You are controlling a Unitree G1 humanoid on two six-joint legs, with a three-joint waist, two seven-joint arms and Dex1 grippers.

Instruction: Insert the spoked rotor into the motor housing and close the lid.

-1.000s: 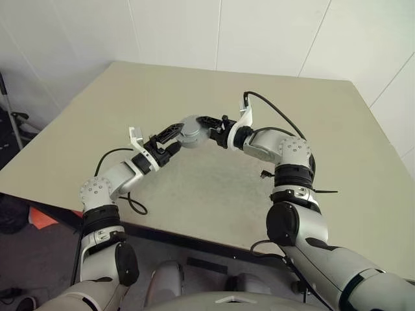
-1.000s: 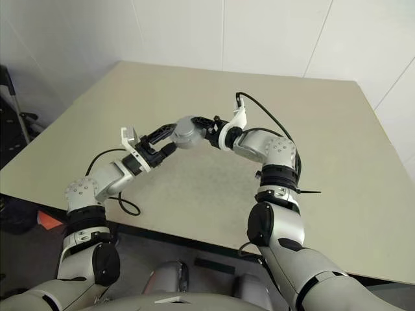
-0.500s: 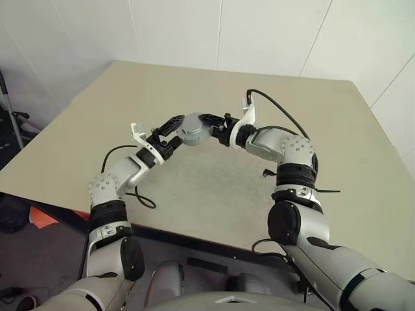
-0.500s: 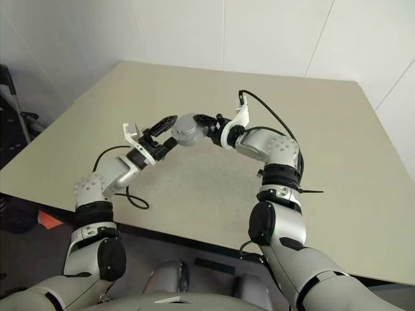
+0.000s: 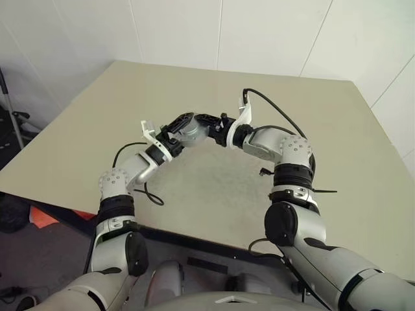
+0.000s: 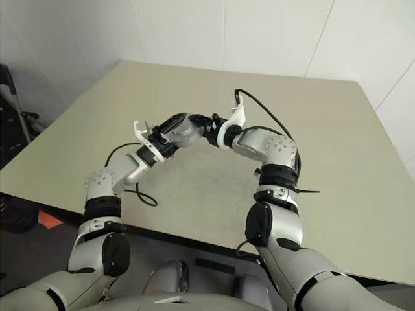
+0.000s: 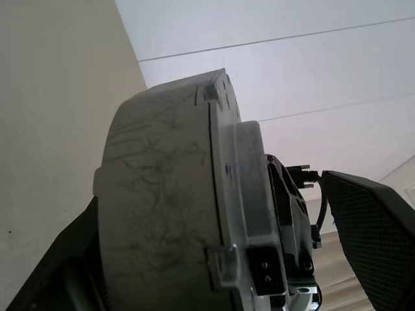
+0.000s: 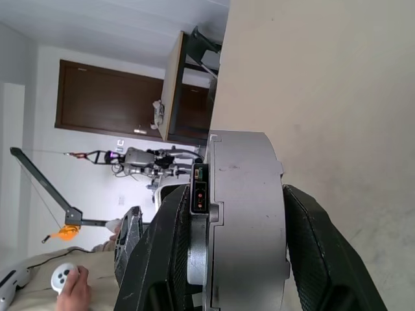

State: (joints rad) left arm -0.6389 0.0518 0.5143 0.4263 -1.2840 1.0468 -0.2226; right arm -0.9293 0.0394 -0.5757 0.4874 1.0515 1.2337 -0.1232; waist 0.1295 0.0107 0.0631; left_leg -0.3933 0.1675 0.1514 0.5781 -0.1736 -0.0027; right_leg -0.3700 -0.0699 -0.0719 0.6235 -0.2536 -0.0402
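Note:
The motor housing [image 5: 193, 129] is a squat grey round body, held up in the air over the middle of the table. Its inside is hidden, and a seam runs around its side [image 7: 168, 214]. My right gripper [image 5: 203, 127] is shut on it from the right, one black finger on each flat face [image 8: 240, 259]. My left gripper [image 5: 182, 128] comes in from the left and is open, its fingers reaching along either side of the housing. One mesh pad [image 7: 369, 227] stands clear of the housing. The spoked rotor is out of view.
Below both arms lies the beige table [image 5: 214, 188], with its near edge close to me and white walls behind it. In the right wrist view, a person's hand [image 8: 72, 284] holds a white controller, well in front of a dark cabinet [image 8: 110, 103].
My left gripper has moved right and forward, from just beside the housing to having its open fingers around it. The right gripper and the housing have stayed put.

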